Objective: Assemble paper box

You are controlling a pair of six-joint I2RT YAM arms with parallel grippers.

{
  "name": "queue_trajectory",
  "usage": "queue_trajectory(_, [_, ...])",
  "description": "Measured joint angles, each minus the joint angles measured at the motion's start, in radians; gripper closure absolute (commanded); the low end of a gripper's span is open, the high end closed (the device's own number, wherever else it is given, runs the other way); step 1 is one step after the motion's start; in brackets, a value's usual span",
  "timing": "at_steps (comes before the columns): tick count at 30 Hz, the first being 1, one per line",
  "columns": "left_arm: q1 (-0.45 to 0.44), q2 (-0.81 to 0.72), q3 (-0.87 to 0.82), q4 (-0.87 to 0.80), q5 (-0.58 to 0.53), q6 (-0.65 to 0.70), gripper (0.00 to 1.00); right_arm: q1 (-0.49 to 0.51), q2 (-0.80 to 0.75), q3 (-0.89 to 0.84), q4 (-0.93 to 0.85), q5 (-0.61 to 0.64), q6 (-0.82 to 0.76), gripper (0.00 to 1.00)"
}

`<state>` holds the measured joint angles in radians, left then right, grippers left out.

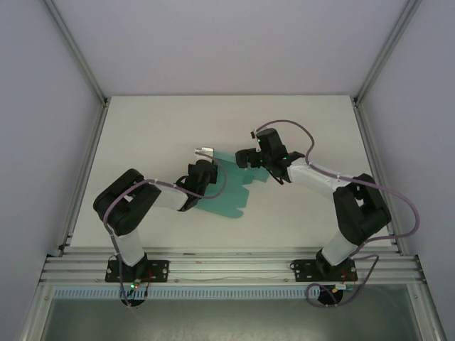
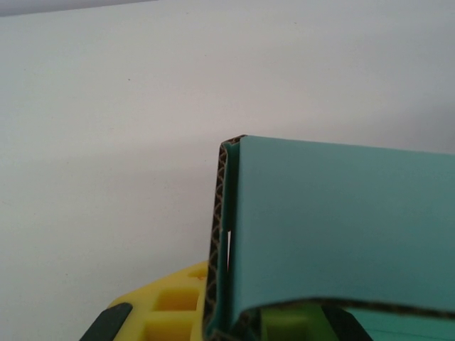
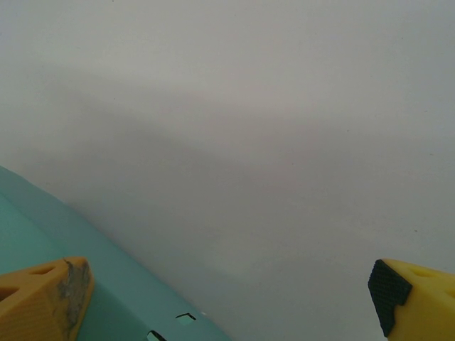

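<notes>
The left end effector (image 1: 204,167) is closed tight on the left edge of the paper box (image 1: 234,192). It pinches a flap of the green card and holds it bent up from the rest of the sheet. In the left wrist view the flap (image 2: 334,227) stands up right in front of the camera. Its wavy brown cut edge (image 2: 215,234) shows, and a yellow finger (image 2: 167,305) sits just left of it. I think the flap is held this way to make a fold, so that one wall of the box can stand.

The paper box lies mostly flat on the white counter (image 1: 156,128), between the two end effectors. It is not yet a box, because its tabs are spread out.

The right end effector (image 1: 250,158) is by the far right edge of the paper box. It is open wide and holds nothing. In the right wrist view one yellow finger (image 3: 43,302) is over the green card's edge. The other finger (image 3: 416,302) is out over bare counter, to the right of the card. I think it sits there so it can press the sheet down or take the next flap.
</notes>
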<state>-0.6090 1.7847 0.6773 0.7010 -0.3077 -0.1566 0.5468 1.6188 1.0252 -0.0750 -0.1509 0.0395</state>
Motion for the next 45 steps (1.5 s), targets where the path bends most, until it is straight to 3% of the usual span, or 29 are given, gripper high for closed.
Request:
queue_trajectory(22, [0.0, 0.026, -0.035, 0.065, -0.031, -0.056, 1.0, 0.083, -0.014, -0.028, 0.044, 0.146, -0.01, 0.0])
queue_trajectory(28, [-0.006, -0.068, -0.024, -0.047, -0.037, -0.112, 1.0, 0.051, -0.266, -0.129, -0.005, 0.203, 0.049, 0.0])
queue_trajectory(33, [-0.006, -0.151, -0.008, -0.076, -0.035, -0.129, 1.0, -0.124, -0.557, -0.215, -0.025, 0.192, 0.104, 0.01])
queue_trajectory(36, [-0.006, -0.189, -0.008, -0.088, -0.021, -0.134, 1.0, -0.216, -0.644, -0.24, -0.079, 0.163, 0.122, 0.02])
queue_trajectory(40, [-0.006, -0.233, -0.011, -0.108, -0.007, -0.142, 1.0, -0.276, -0.652, -0.266, -0.129, 0.052, 0.114, 0.05])
queue_trajectory(45, [-0.006, -0.266, -0.011, -0.148, 0.005, -0.146, 1.0, -0.279, -0.638, -0.307, -0.131, -0.223, 0.012, 0.05])
